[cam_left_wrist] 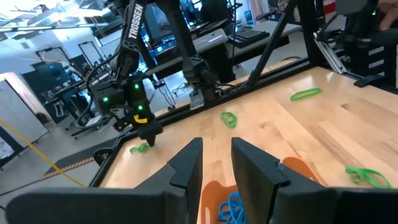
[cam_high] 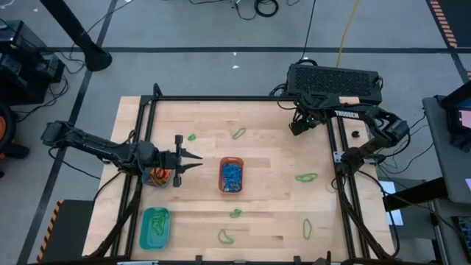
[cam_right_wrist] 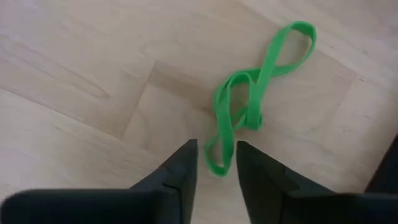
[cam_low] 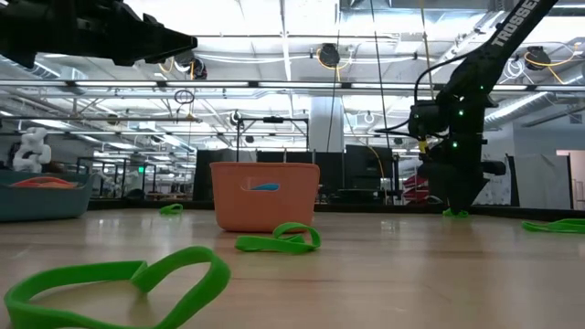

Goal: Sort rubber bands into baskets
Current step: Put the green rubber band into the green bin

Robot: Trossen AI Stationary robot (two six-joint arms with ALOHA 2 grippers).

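Desk (cam_high: 280, 184) space is mostly bare wood, with green rubber bands scattered across it and three baskets toward the left half. Largest is the teal basket (cam_high: 155, 227) at the near left corner, which seems to hold green bands. The orange basket (cam_high: 232, 175) stands mid-desk with blue bands inside, and the round basket (cam_high: 157, 176) lies partly hidden under the left arm.

The left gripper (cam_high: 193, 160) hangs in the air between the round and orange baskets, jaws parted by a narrow gap with nothing between them; it appears to be waiting.

The right gripper (cam_right_wrist: 216, 163) is the one at work, lowered to the far right corner of the desk over a twisted green band (cam_right_wrist: 252, 102). Its jaws stand slightly apart, straddling the band's nearest loop; whether they already pinch it cannot be told.

To do this pickup well, the fingertips should probably press down to the wood so the thin band cannot slip beneath them, then close fully on the loop that lies between them. A straight lift would show whether the band has come along. Since the band is green, the teal basket looks like its destination, a long carry across the desk, so a firm pinch matters. Other loose bands (cam_high: 306, 177) wait nearby.
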